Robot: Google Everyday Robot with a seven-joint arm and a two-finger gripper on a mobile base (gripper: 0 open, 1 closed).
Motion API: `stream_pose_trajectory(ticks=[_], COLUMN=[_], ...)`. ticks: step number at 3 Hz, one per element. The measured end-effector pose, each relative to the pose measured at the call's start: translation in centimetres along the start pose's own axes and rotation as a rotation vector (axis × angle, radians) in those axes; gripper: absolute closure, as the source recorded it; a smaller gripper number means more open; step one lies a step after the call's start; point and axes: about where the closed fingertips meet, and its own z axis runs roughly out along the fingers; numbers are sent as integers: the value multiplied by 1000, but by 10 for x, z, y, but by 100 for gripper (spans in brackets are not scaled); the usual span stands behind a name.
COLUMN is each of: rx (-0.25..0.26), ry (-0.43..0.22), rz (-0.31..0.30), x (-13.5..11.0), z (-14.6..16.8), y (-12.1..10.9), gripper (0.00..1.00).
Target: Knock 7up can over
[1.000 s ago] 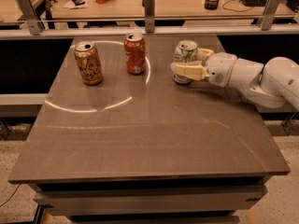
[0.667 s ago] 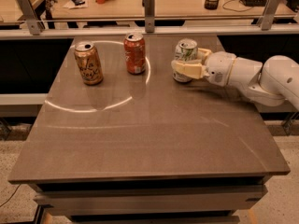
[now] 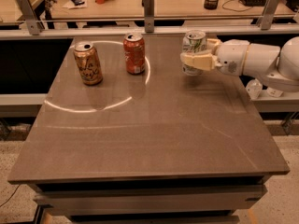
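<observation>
Your gripper (image 3: 196, 58) sits at the far right of the table (image 3: 163, 139), reaching in sideways from the right edge on its white arm (image 3: 254, 59), and it is closed on the 7up can (image 3: 194, 40). A cream part of the gripper lies across the front of the can, low down. It is clamped on the can, not only set against it.

The 7up can is held near the table's back right corner, silver top up. It looks upright or close to it, with its base slightly off the tabletop, so by this view it has not been knocked over. The approach and the contact look done. What is left for you is the push or sweep that tips the can onto its side.

Farther left, well apart from the gripper, the red can (image 3: 134, 54) stands upright near the back edge. The gold-brown can (image 3: 88, 63) stands upright just beyond it, toward the left. A pale ring of light (image 3: 93, 108) curves across the tabletop around those two. A tip to the left has open tabletop before the red can. A metal rail (image 3: 93, 31) runs behind the table.
</observation>
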Motion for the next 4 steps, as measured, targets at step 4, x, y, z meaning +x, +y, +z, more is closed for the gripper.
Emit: stream_pose_trajectory(ticks=[4], rx=[-168], ry=[541], rz=[-207], x=[-84], z=[-59], y=[12], gripper=[100])
